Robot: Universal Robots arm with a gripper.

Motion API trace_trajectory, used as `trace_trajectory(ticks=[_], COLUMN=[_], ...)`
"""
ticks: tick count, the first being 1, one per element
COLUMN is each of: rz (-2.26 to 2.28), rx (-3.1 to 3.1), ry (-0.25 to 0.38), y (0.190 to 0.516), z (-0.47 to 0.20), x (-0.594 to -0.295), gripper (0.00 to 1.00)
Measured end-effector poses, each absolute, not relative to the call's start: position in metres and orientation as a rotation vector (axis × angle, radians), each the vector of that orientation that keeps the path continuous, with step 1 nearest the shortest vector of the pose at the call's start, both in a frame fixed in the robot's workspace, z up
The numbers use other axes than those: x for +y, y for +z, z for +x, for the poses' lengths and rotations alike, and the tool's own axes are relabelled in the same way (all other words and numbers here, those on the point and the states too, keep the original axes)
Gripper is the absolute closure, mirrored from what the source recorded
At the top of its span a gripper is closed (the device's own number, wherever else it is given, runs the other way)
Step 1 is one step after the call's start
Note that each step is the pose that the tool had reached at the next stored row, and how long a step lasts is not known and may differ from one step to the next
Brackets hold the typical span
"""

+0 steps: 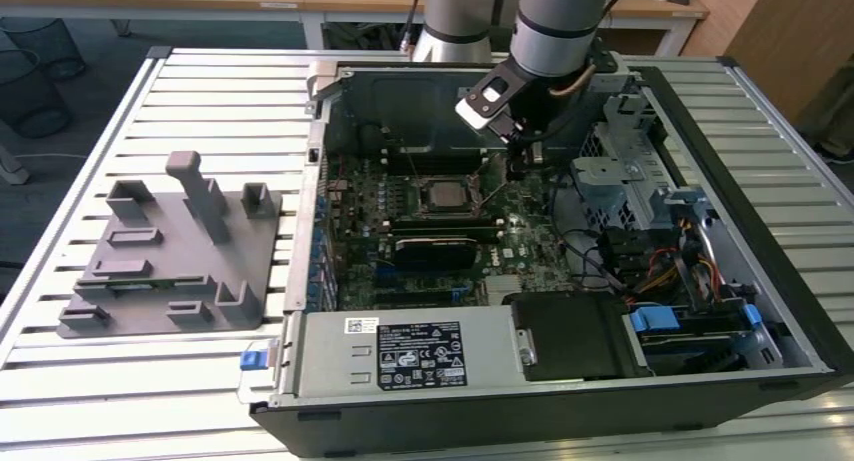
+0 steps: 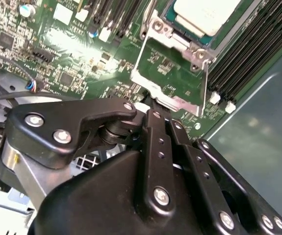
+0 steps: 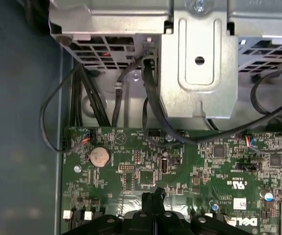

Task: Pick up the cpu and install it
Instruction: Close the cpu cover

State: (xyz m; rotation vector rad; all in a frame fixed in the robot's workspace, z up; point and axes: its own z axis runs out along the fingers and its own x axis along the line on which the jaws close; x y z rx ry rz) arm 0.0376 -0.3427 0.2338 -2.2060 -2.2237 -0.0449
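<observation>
- My tool [image 2: 149,104] is pressed together. Both wrist views show the black fingertips meeting in one narrow point with nothing pinched between them.
- The cpu [image 2: 207,14] is lying flat in its socket on the motherboard [image 3: 180,166]. In the exterior view that is about the middle of the frame, and I hang just up and to the exterior view's right of it.
- The hinged metal frame [image 2: 165,93] stands open beside the chip, and my closed tip is right at its edge. I can't tell whether it is touching or just shy.
- My guess is that closed fingers make a slim prod for that frame.
- The chip top is matt silvery-white and the frame is bright stamped steel. The board is green and crowded, and my fingers are flat black bars studded with screws.
- The grey plastic holder [image 1: 167,261] sits on the slatted worktop [image 1: 200,91] at the exterior view's left, well apart from the case [image 1: 534,421].
</observation>
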Motion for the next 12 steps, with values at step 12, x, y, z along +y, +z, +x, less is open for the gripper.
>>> trace_trajectory(ticks=[12], rz=[-2.204], rx=[-2.225], ry=[-0.044], y=[0.232], z=[0.025], x=[-0.341], gripper=[0.89])
